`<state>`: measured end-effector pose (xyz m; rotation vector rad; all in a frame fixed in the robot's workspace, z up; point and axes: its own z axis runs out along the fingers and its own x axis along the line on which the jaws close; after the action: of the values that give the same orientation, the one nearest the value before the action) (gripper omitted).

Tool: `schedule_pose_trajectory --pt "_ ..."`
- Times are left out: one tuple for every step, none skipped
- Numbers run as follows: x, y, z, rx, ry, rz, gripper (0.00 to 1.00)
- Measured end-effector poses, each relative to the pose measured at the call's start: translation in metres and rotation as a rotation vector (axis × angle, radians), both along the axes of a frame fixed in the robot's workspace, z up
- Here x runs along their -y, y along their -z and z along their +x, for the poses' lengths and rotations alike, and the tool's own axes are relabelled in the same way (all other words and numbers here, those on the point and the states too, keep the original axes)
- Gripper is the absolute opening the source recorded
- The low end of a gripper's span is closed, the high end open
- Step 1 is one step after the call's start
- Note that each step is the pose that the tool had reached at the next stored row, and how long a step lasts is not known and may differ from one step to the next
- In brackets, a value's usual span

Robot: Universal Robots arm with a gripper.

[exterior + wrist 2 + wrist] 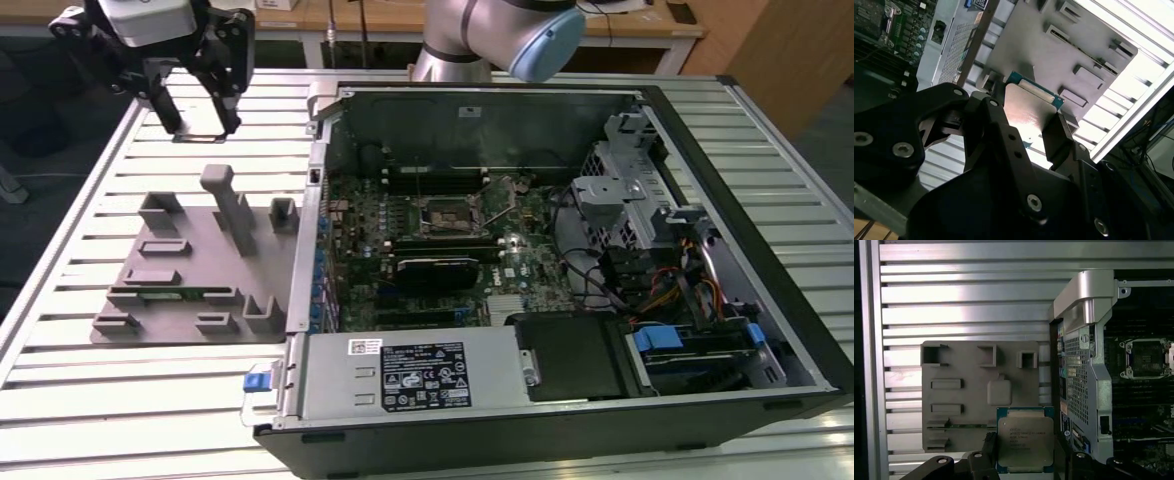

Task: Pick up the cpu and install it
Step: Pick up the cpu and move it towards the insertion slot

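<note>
The cpu (1024, 440) is a flat square chip with a silvery top plate and a green rim, and it sits between the black fingers of my gripper (1024, 456). In the second wrist view the gripper (1029, 126) is shut on the chip's (1030, 107) two opposite edges. In the exterior view the gripper (200, 128) hangs high over the table's far corner, at that view's left, above the grey holder tray (200, 265). The open computer case (561, 250) lies at that view's right, and its empty motherboard socket (445, 213) faces up.
The grey holder tray (979, 400) with its raised slots and posts lies on the slatted metal table (94, 180). The case's side wall (1081, 355) stands between the tray and the motherboard socket (1146, 357). Drive cages, cables and a power supply (414, 375) fill the rest of the case.
</note>
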<state>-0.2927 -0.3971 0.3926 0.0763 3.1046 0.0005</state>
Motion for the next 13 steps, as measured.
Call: schedule_pose_trajectory --pt "0.0 0.0 0.001 0.0 0.0 0.0 0.54" --pt "0.0 0.0 0.002 0.0 0.0 0.0 0.54" --pt "0.0 0.0 0.003 0.0 0.0 0.0 0.54" --pt "0.0 0.0 0.004 -0.0001 0.0 0.0 0.54" --pt "0.0 0.0 0.004 -0.0001 0.0 -0.0001 0.54" --pt "0.0 0.0 0.005 0.0 0.0 0.0 0.54" --pt "0.0 0.0 0.006 -0.0001 0.0 0.0 0.54" --pt "0.0 0.0 0.007 -0.0001 0.0 -0.0001 0.54" --pt "0.0 0.0 0.008 -0.0001 0.0 -0.0001 0.54" --pt "0.0 0.0 0.009 -0.0001 0.0 -0.0001 0.54" --pt "0.0 0.0 0.01 0.0 0.0 0.0 0.54" --pt "0.0 0.0 0.01 -0.0001 0.0 -0.0001 0.54" --pt "0.0 0.0 0.011 0.0 0.0 0.0 0.54"
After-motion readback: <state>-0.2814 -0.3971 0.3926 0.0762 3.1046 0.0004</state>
